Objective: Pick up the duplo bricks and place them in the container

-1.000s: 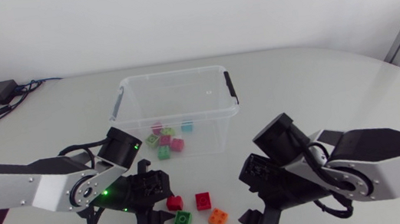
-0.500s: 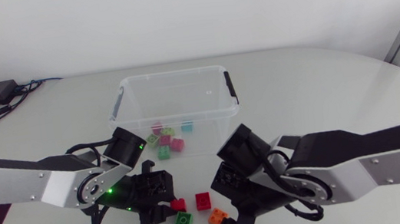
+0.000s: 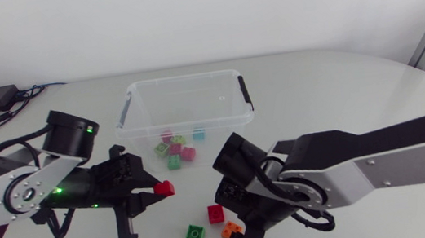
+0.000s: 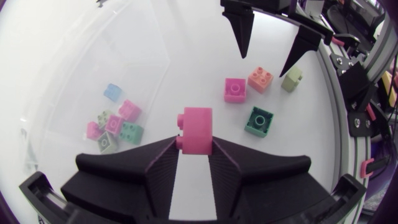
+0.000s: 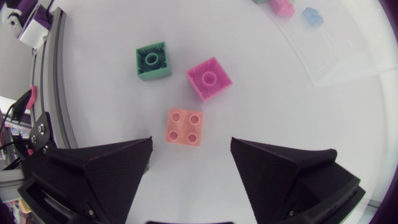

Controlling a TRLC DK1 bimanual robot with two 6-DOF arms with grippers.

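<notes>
From above, you see the left gripper (image 3: pixel 150 193) clamped on a small red duplo brick (image 3: pixel 163 189), just in front of the clear plastic container (image 3: pixel 227 76). Your left wrist view shows both fingers (image 4: pixel 163 163) pinching it. In your right wrist view, the right gripper (image 5: pixel 191 142) stands spread apart over an orange four-stud brick (image 5: pixel 185 126) near the white table's (image 5: pixel 261 93) front edge.

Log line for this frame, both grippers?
left gripper: shut on red brick | right gripper: open over orange brick | container: several bricks inside

Red brick (image 3: pixel 163 189) aloft; four loose; perhaps seven in container (image 3: pixel 182 78).
</notes>
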